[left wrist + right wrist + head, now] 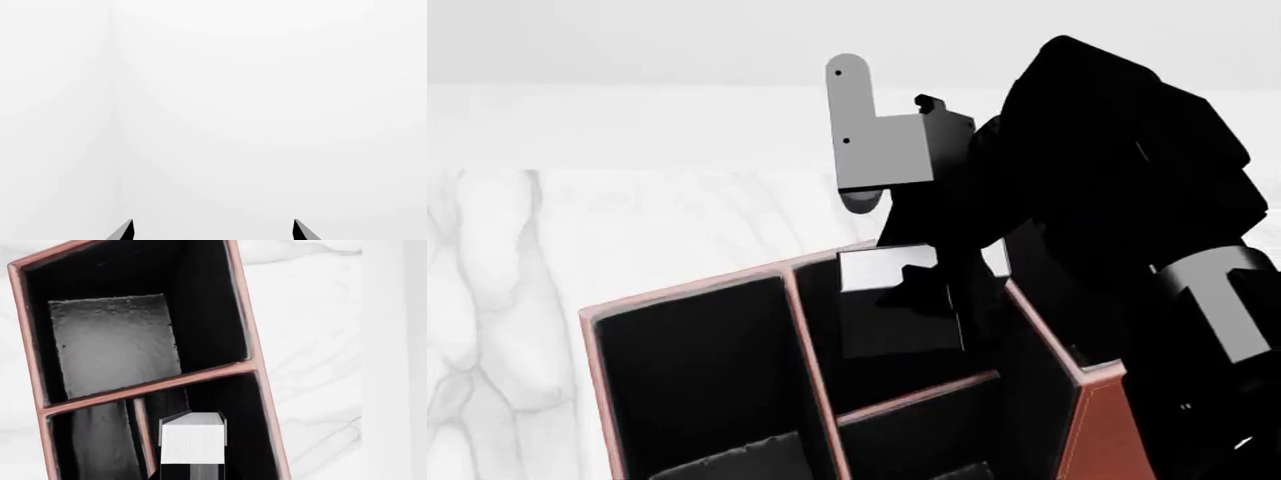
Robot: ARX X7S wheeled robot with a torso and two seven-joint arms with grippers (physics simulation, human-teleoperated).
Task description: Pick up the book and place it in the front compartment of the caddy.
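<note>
The book is held upright, clamped in the right gripper, lowered partway into a black-lined cell of the caddy beside the low bar; left gripper tips are seen apart over blank white.

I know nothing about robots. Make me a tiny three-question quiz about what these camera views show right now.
1. True or false: the thick black hardback book with white pages lies flat on the marble table.
2. Which gripper holds the book: A) left, B) right?
3. Fill in: the reddish-brown leather-look caddy has a ____ lining.

Key
1. False: the right gripper holds it upright over a caddy cell.
2. B. The left gripper shows only open tips against white.
3. Black.
</note>
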